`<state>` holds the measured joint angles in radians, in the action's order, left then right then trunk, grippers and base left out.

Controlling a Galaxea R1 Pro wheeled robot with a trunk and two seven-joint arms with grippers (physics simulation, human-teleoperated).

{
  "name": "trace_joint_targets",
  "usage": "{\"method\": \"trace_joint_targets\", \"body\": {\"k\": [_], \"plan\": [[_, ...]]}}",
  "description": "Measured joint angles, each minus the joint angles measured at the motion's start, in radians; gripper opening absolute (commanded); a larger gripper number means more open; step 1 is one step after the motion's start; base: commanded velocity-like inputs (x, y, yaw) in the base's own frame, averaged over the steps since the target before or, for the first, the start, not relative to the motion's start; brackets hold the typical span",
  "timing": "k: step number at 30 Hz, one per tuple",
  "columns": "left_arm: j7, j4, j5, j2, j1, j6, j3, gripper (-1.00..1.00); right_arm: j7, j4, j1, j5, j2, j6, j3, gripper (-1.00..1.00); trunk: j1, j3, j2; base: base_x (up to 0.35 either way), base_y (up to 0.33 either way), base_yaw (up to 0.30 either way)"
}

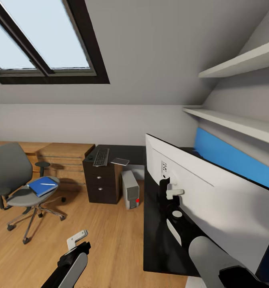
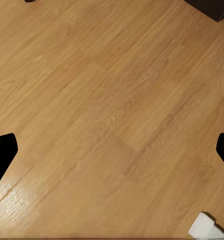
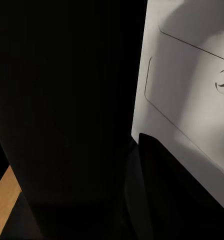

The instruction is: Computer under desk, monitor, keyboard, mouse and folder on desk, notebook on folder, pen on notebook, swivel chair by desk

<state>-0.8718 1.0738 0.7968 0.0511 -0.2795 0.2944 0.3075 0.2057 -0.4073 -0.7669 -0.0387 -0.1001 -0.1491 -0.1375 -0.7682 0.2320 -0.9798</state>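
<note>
Filling the near right of the head view, the wide flat monitor (image 1: 214, 200) shows its pale grey back, standing on the glossy black desk (image 1: 134, 153). The right gripper (image 1: 166, 192) meets the monitor's stand; whether it pinches is unclear. The grey swivel chair (image 1: 14, 176) carries the bright blue folder (image 1: 42, 186). The grey-white tower computer (image 1: 130, 190) sits beside the drawers. The left gripper (image 1: 78, 242) hangs spread over the oak floor (image 2: 112, 120). The dark keyboard (image 1: 101, 157) lies far back. A careless push could tip the monitor.

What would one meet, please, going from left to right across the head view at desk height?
Swivel chair → folder → keyboard → notebook → computer → monitor.
</note>
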Motion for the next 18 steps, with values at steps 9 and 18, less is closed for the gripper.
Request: {"method": "trace_joint_targets", "body": {"k": [9, 18], "plan": [[-0.003, 0.000, 0.000, 0.000, 0.000, 0.000, -0.001, 1.00, 0.004, 0.001, 0.000, -0.002, 0.000, 0.002, -0.002, -1.00, 0.000, 0.000, 0.000, -0.009, -0.042, 0.000], [-0.006, 0.000, -0.001, 0.000, 0.000, 0.000, -0.001, 1.00, 0.005, 0.001, 0.000, -0.001, 0.000, 0.001, -0.002, -1.00, 0.000, 0.000, 0.000, 0.000, -0.001, 0.000]]}}
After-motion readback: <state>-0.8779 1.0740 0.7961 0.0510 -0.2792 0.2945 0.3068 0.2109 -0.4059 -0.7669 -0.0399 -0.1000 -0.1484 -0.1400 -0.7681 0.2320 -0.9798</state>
